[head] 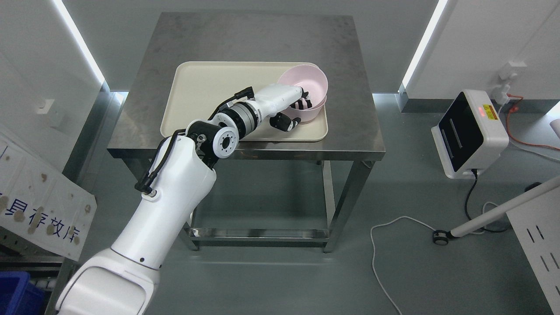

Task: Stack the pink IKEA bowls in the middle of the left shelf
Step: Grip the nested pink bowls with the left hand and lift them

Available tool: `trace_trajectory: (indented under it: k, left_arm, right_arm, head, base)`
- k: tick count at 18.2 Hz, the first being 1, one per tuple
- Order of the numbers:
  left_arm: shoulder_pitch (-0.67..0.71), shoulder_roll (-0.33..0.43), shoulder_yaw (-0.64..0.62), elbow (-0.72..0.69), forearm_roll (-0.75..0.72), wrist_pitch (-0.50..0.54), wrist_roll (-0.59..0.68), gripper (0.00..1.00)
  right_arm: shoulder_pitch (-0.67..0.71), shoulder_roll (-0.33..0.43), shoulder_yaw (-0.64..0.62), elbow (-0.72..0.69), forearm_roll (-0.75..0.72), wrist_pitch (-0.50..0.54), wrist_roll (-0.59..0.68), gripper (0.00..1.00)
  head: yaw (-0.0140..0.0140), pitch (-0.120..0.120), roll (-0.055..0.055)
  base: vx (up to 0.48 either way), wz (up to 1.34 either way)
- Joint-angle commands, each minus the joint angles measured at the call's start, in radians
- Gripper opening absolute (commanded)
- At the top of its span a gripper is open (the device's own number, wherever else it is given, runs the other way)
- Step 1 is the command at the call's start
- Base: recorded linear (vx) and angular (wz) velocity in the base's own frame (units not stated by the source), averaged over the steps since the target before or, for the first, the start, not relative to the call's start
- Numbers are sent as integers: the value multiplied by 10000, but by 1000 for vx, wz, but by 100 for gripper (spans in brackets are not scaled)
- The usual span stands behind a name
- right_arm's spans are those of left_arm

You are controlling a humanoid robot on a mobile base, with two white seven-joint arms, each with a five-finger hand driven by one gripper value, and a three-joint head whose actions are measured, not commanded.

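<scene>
Two pink bowls [306,78] sit nested at the right end of a beige tray [205,87] on a steel table [258,35]; the upper bowl leans a little. My left arm comes in from the lower left and crosses the tray. My left hand [294,113] is at the bowls' near-left rim. Its dark fingers [303,104] curl over the rim into the bowl, and the thumb [283,123] presses against the outside wall below. The hand hides part of the lower bowl's rim.
A white box-shaped device [470,131] with a cable stands on the floor to the right, near a white pole [503,210] and loose cables. A printed white board [39,210] and a blue crate [17,291] are at the lower left.
</scene>
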Motion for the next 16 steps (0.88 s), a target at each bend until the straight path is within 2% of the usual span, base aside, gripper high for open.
trace_trajectory:
  k: [1,3,7,12,16]
  left_arm:
    - [257,128,687,35,85,-731,-60,0]
    - [410,128,1068,-25,100,-884,-60,0]
    - [334,128,2693,-408,208,-1895,-258,1]
    - [961,128,5132,-2215,238,-3567,-1178,1]
    - [2279,128,5993,-3751,1019,-4641,-1654,1]
  right_arm:
    - [291,-175,-108,-337,0,10,3,100]
    - [291,-175,-108,-337,0,10,3,100]
    - [291,-175,-123,-337,0,10,3,100]
    - [291,-175,-108,-337,0,-5,3,100]
    - [291,-175,-107,-337,0,10,3,100]
  head:
    - [0,0,0]
    - [0,0,0]
    - [0,0,0]
    - [0,0,0]
    - [0,0,0]
  base:
    - [0,0]
    - [0,0]
    - [0,0]
    - [0,0]
    - [0,0]
